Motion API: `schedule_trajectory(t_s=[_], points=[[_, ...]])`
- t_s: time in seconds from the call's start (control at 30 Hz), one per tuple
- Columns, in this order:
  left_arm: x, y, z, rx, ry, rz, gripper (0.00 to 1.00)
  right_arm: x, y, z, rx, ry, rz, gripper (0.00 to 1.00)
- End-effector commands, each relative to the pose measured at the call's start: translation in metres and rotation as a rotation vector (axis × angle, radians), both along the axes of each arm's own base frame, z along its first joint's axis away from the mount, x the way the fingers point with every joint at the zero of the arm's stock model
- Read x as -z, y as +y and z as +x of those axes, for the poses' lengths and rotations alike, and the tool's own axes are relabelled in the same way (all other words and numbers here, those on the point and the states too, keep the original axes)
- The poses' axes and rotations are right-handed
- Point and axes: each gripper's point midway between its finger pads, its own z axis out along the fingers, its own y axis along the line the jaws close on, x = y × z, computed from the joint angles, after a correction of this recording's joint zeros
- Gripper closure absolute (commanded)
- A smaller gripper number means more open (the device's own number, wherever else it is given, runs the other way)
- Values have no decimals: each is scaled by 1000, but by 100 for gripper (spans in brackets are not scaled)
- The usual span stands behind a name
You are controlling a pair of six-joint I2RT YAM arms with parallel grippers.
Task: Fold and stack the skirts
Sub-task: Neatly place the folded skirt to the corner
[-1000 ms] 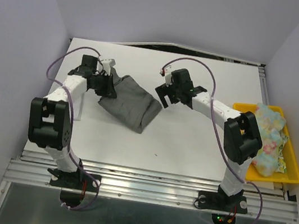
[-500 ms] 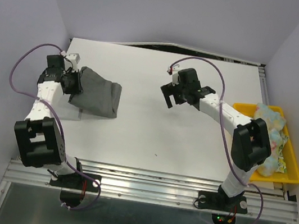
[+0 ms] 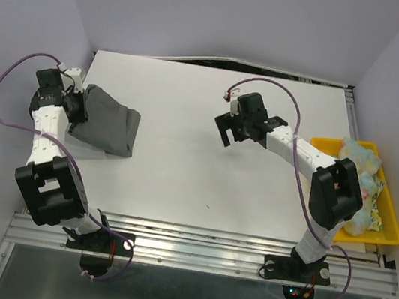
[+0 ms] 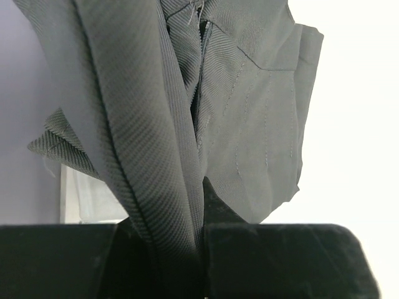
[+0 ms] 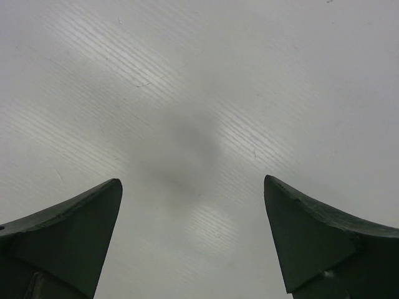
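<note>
the left gripper [image 3: 79, 106] is clamped on an edge of the folded dark grey skirt [image 3: 108, 126] at the left side of the table [image 3: 201, 188], likely to lay it on the white piece at the left edge; the right gripper [image 3: 227, 129] hovers empty, jaws wide apart; the floral skirts [image 3: 357, 182] lie in the yellow tray [image 3: 392, 235], right.

We see the dark grey skirt [image 3: 109, 121] lying bunched near the left edge of the tabletop [image 3: 180, 177], with the left gripper [image 3: 78, 109] pinching the cloth at its left end. The right gripper [image 3: 223, 132] hangs over the middle, nearer the far edge, jaws spread and holding nothing. At the right edge, a yellow tray [image 3: 393, 229] carries a heap of pastel floral skirts [image 3: 357, 182].
</note>
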Motion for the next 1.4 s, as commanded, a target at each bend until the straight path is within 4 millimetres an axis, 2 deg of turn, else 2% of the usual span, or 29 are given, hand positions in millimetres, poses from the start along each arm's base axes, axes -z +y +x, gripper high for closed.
schedule_trajectory(t_s=[0.0, 0.17, 0.23, 0.27, 0.33, 0.37, 0.4, 0.53, 0.57, 0.63, 0.7, 0.73, 0.77, 0.87, 0.93, 1.0, 1.07, 1.1, 1.13, 1.17, 1.2, 1.23, 1.33, 1.37], points=[[-17, 18, 8, -2, -57, 78, 100, -14, 1, -4, 0, -20, 37, 0], [2, 40, 5, -64, -20, 145, 99, -13, -1, -5, 1, -16, 26, 0], [12, 50, 2, -100, 10, 163, 96, -13, -2, -6, 1, -16, 23, 0], [13, 54, 2, -115, 12, 172, 88, -12, -3, -7, 1, -13, 21, 0], [14, 60, 1, -138, 16, 200, 79, -13, -4, -9, 1, -16, 20, 0], [12, 63, 1, -147, 10, 214, 67, -12, -6, -9, 4, -16, 17, 0], [2, 72, 1, -171, 0, 257, 61, -14, -7, -11, 4, -20, 16, 0], [-13, 81, -2, -203, -7, 307, 60, -14, -8, -12, 4, -19, 14, 0], [-17, 86, -5, -228, 0, 333, 51, -15, -9, -12, 6, -22, 13, 0], [-31, 93, -9, -252, -8, 378, 48, -17, -9, -12, 4, -28, 14, 0], [-44, 98, -15, -271, -14, 421, 33, -18, -9, -11, 5, -30, 14, 0], [-50, 98, -16, -270, -25, 433, 29, -19, -8, -11, 4, -32, 16, 0], [-63, 98, -19, -273, -50, 452, 29, -20, -8, -10, 2, -35, 18, 0], [-84, 95, -22, -258, -99, 487, 28, -21, -7, -10, 1, -34, 21, 0], [-101, 90, -24, -226, -138, 519, 28, -21, -6, -10, 2, -33, 24, 0], [-105, 77, -23, -156, -153, 505, 29, -20, -5, -11, -8, -21, 26, 0], [-100, 66, -23, -91, -134, 494, 28, -22, -2, -13, -20, 1, 28, 0], [-96, 53, -18, -29, -140, 463, 27, -17, -3, -17, -22, 31, 17, 0], [-93, 43, -16, 28, -138, 444, 24, -21, -4, -14, -19, 38, 34, 0], [-89, 31, -15, 93, -135, 425, 14, -20, 1, -19, -41, 64, 57, 0], [-87, 10, -11, 172, -151, 401, 11, -18, -3, -20, -27, 95, 73, 0], [-87, -1, -9, 206, -163, 396, 2, -19, -9, -17, -13, 107, 92, 0], [-86, -36, 1, 272, -196, 403, 1, -17, -21, -17, 18, 150, 138, 0], [-86, -61, 7, 332, -215, 395, 1, -19, -30, -14, 41, 157, 159, 0]])
